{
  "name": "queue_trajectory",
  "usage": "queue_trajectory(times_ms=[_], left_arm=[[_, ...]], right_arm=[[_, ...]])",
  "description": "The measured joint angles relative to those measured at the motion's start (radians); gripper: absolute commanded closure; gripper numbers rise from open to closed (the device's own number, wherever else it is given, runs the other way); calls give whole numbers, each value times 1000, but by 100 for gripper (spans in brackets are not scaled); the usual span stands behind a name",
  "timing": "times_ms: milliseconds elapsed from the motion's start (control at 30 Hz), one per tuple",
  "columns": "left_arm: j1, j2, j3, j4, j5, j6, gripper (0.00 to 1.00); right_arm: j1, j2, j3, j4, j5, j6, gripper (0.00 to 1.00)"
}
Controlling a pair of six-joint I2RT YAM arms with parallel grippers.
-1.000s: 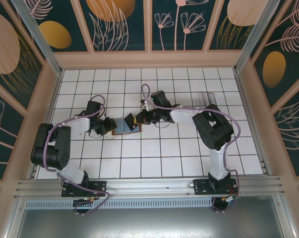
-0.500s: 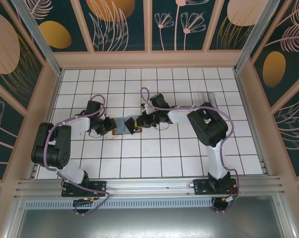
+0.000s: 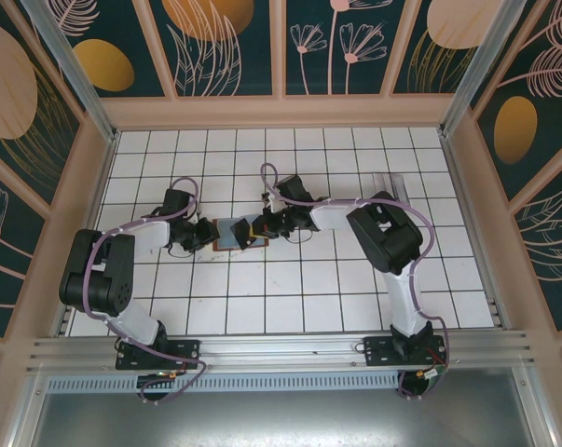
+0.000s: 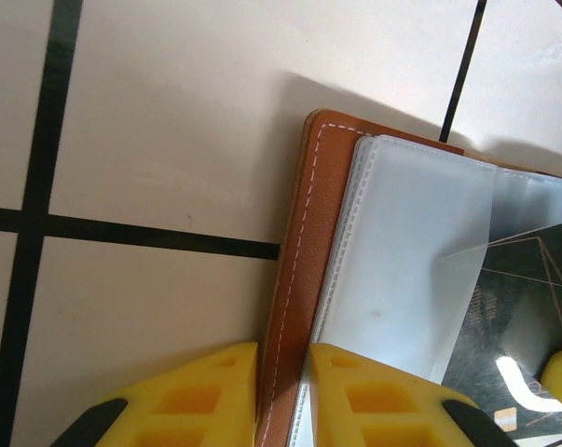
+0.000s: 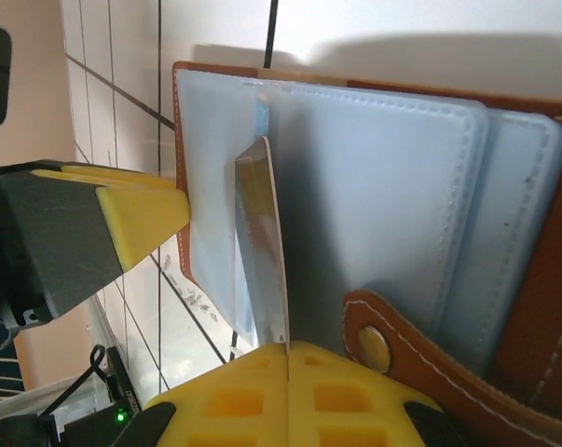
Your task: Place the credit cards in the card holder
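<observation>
The reddish-brown card holder (image 3: pixel 228 235) lies open on the tiles, its clear sleeves (image 4: pixel 420 242) facing up. My left gripper (image 4: pixel 282 391) is closing on the holder's stitched leather edge (image 4: pixel 304 233). My right gripper (image 5: pixel 288 358) is shut on one credit card (image 5: pixel 262 242), held edge-on with its far end against the sleeves (image 5: pixel 383 168). The closing tab with its snap (image 5: pixel 374 345) lies beside my right fingers. From above, my left gripper (image 3: pixel 207 235) and right gripper (image 3: pixel 262 226) meet at the holder from opposite sides. The held card's dark glossy face (image 4: pixel 514 345) shows in the left wrist view.
More pale grey cards (image 3: pixel 390 183) lie on the tiles at the back right, partly behind the right arm. Wooden walls (image 3: pixel 281 112) ring the tiled floor. Open tiles (image 3: pixel 290 289) stretch in front of the holder.
The right gripper has moved down with the card, toward the holder's sleeves. The left gripper has stayed at the holder's edge, closing a little.
</observation>
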Motion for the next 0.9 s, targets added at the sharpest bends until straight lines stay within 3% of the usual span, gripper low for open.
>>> queue_trajectory(times_ms=[500,900], left_arm=[[0,-13,-44,69,11,-35,82],[0,-13,-44,70,14,-37,82]], right_arm=[[16,-3,-138,311,97,202,100],[43,-3,-140,341,166,222,100]])
